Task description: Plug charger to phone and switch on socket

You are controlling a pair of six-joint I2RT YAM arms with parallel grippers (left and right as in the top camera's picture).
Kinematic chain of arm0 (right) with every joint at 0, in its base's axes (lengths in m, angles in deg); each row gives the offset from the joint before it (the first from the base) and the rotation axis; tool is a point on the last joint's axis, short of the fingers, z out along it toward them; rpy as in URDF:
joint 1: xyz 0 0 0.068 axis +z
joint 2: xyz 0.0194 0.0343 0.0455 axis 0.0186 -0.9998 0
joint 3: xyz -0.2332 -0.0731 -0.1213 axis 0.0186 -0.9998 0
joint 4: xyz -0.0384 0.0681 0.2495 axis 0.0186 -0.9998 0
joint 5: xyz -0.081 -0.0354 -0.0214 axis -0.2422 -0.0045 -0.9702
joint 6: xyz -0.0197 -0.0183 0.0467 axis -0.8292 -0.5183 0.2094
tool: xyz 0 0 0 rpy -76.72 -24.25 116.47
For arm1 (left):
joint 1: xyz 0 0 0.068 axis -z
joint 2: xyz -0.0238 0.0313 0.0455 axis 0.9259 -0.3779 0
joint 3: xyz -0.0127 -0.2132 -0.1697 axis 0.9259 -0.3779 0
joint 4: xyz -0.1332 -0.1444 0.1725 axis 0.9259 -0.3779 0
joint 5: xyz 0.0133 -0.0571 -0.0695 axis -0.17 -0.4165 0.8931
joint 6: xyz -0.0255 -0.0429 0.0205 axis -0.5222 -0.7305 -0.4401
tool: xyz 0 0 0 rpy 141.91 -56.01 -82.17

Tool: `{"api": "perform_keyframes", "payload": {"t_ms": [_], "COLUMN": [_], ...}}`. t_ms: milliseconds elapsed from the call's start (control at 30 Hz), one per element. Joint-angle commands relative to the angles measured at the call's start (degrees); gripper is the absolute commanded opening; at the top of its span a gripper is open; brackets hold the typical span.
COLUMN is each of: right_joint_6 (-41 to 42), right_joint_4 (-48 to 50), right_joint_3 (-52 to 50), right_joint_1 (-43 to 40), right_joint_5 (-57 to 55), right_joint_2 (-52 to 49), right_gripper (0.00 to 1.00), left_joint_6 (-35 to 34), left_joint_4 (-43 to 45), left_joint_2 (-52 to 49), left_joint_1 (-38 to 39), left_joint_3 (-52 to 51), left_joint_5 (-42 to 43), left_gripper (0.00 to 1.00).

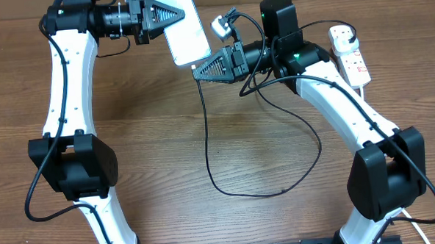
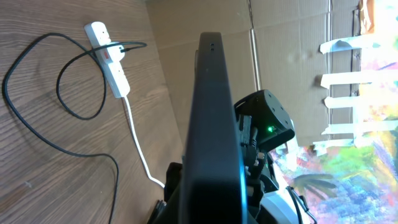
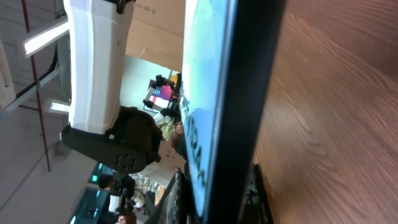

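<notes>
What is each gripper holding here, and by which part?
The left gripper holds the phone by one long edge. The right gripper sits at its near end, where the charger arrives; its grip cannot be told.

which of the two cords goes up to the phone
The thin black charger, rising to the phone; the thick white cord only leaves the socket.

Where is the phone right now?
Overhead view, top centre: the phone is held off the table in the left pincer, with the right pincer at its lower end, well left of the power strip.
</notes>
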Motion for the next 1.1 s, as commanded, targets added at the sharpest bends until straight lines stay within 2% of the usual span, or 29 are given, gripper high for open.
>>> {"api": "perform_keyframes", "payload": {"t_ms": [0, 1067], "right_joint_6": [-0.76, -0.55], "right_joint_4": [0.02, 0.72], "right_joint_3": [0.61, 0.61], "right_joint_1": [0.11, -1.25], "right_joint_5": [-1.2, 0.48], "right_joint_2": [0.48, 0.48], "right_gripper": [0.04, 0.04], "left_joint_6": [-0.83, 0.09], "left_joint_4": [0.24, 0.24], "left_joint_2": [0.39, 0.39], "left_joint_1": [0.39, 0.39], "left_joint_3": [0.79, 0.79], "left_joint_5": [3.65, 1.38], "left_gripper": [0.04, 0.04]}}
